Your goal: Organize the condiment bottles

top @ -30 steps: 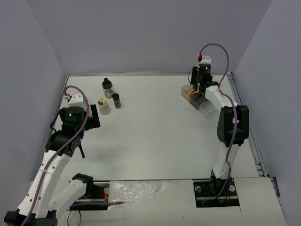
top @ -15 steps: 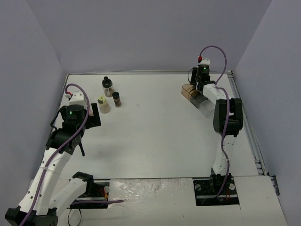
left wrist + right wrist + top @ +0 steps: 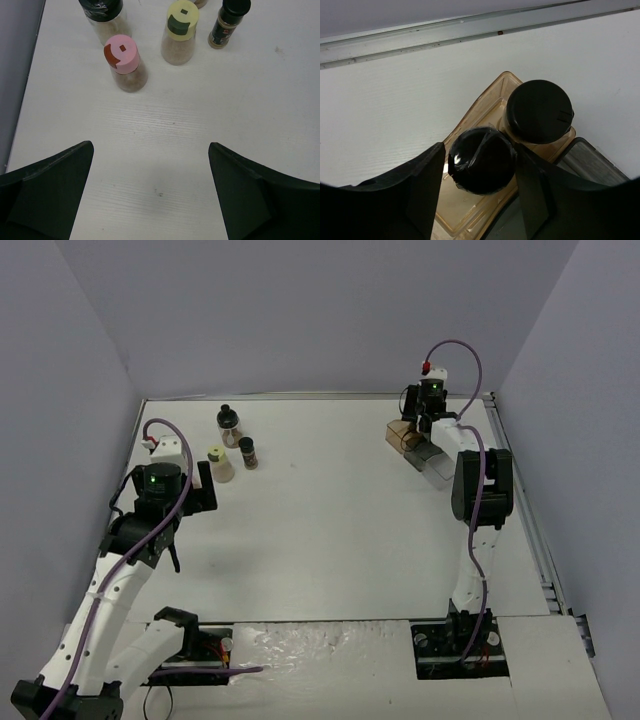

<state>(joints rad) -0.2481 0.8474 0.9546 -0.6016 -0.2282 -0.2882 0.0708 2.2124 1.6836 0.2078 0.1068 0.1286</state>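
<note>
The white table (image 3: 330, 540) lies open behind the right gripper (image 3: 480, 150). Ahead of its fingers, the metal edge rail (image 3: 445, 32) and the grey wall (image 3: 420, 10) stand near, so I judge the way out is up and back. Beneath the fingers sits the stepped clear-and-brown plastic rack (image 3: 480, 107). Between them, in its brown tier, stands a clear spice jar with a taped black cap (image 3: 481, 159). Both fingers hug the cap, and I cannot tell whether they clamp it or have let go.

The step looks like seating this jar. Spread the fingers evenly, then rise straight, since a second black-capped jar (image 3: 538, 111) stands just outside and ahead of one finger.

The left gripper (image 3: 150, 150) is spread wide and empty. Ahead of its fingers wait a pink-capped jar (image 3: 122, 52), nearest, a pale-yellow-capped jar (image 3: 181, 20) and a slim black-capped bottle (image 3: 227, 22).
</note>
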